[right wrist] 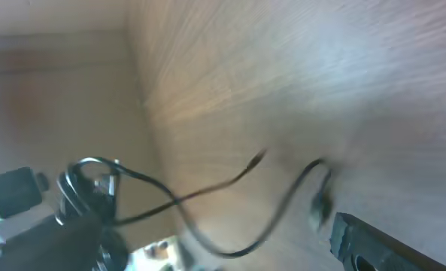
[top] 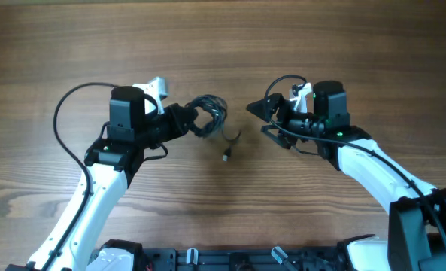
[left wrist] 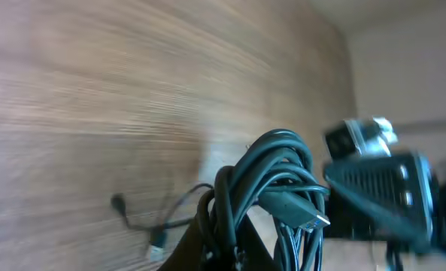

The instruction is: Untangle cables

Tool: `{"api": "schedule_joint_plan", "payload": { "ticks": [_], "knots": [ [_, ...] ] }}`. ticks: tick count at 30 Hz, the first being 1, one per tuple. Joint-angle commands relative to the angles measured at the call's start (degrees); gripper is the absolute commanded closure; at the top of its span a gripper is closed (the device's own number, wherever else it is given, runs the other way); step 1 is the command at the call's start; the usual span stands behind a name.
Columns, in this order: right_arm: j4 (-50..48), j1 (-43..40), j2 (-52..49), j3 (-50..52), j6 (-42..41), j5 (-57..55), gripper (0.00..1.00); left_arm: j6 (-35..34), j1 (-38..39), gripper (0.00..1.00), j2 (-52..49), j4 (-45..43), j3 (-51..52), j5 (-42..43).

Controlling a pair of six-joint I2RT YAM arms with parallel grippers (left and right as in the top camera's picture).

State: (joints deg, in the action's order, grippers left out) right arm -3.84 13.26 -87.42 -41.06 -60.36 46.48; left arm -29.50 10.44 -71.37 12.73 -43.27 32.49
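The cables are thin black wires. Most of them form a looped bundle [top: 209, 111] lifted well above the table, and my left gripper [top: 195, 120] is shut on it. In the left wrist view the bundle [left wrist: 271, 177] rises from between my fingers [left wrist: 200, 245], with a flat plug [left wrist: 301, 211] sticking out of it. A loose strand trails down from the bundle to a small plug [top: 227, 156] hanging above the wood. My right gripper [top: 259, 120] stands open just right of the bundle, holding nothing. Its wrist view shows the strands [right wrist: 207, 192], the plug end [right wrist: 318, 207] and one finger [right wrist: 369, 242].
The wooden table [top: 223, 45] stretches all around. Thick black arm cables [top: 65, 113] loop beside the left arm, and another arcs over the right wrist [top: 286, 81]. The arms' bases sit along the front edge [top: 230, 260].
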Motion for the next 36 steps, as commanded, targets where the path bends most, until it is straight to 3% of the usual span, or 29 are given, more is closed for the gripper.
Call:
{"api": "schedule_joint_plan", "payload": {
  "ticks": [1, 3, 6, 10, 17, 19, 21, 23, 26, 28, 31, 36],
  "knots": [
    [0.07, 2.49, 1.05, -0.22, -18.99, 9.66, 0.00, 7.87, -0.22, 0.96, 1.09, -1.53, -1.01, 7.32],
    [-0.20, 5.16, 1.05, -0.22, -35.08, 7.02, 0.00, 5.86, -0.22, 0.96, 1.09, -1.57, -1.01, 7.34],
    [-4.33, 10.21, 1.01, -0.22, -49.90, -1.84, 0.00, 4.37, 0.15, 0.96, 1.09, -1.36, -1.01, 7.37],
    [-11.50, 13.53, 1.01, -0.22, -58.31, -13.81, 0.00, 4.39, 2.45, 0.96, 1.09, -0.94, -1.01, 7.37],
    [-12.28, 13.07, 1.01, -0.22, -58.34, -29.81, 0.00, 4.66, 4.09, 0.96, 1.09, 0.83, -1.01, 7.34],
    [-12.70, 12.31, 1.01, -0.22, -58.31, -30.12, 0.09, 4.68, 4.09, 0.96, 1.09, 1.68, -1.01, 7.37],
    [-13.05, 12.15, 1.01, -0.22, -57.99, -30.03, 0.12, 5.29, 4.09, 0.96, 1.09, 1.86, -1.01, 7.32],
    [-11.67, 11.82, 1.01, -0.22, -47.32, -31.06, 0.00, 5.11, 3.80, 0.96, 1.09, 1.88, -1.01, 5.18],
    [-3.82, 7.78, 1.18, -0.22, -27.98, -28.74, 0.00, 0.31, 1.99, 0.96, 1.09, 1.86, -1.01, -5.90],
    [-0.72, 3.52, 1.86, -0.22, -25.29, -18.82, 0.00, -1.20, 1.09, 0.96, 1.09, 1.84, -1.01, -11.06],
    [-6.80, 1.31, 1.92, -0.22, -31.28, -1.11, 0.00, -0.33, 1.07, 0.96, 1.09, 1.73, -1.01, -12.85],
    [-9.18, 7.23, 1.75, -0.22, -56.24, -6.58, 0.00, -1.03, 1.29, 0.96, 1.09, 1.66, -1.01, -12.81]
  ]
}}
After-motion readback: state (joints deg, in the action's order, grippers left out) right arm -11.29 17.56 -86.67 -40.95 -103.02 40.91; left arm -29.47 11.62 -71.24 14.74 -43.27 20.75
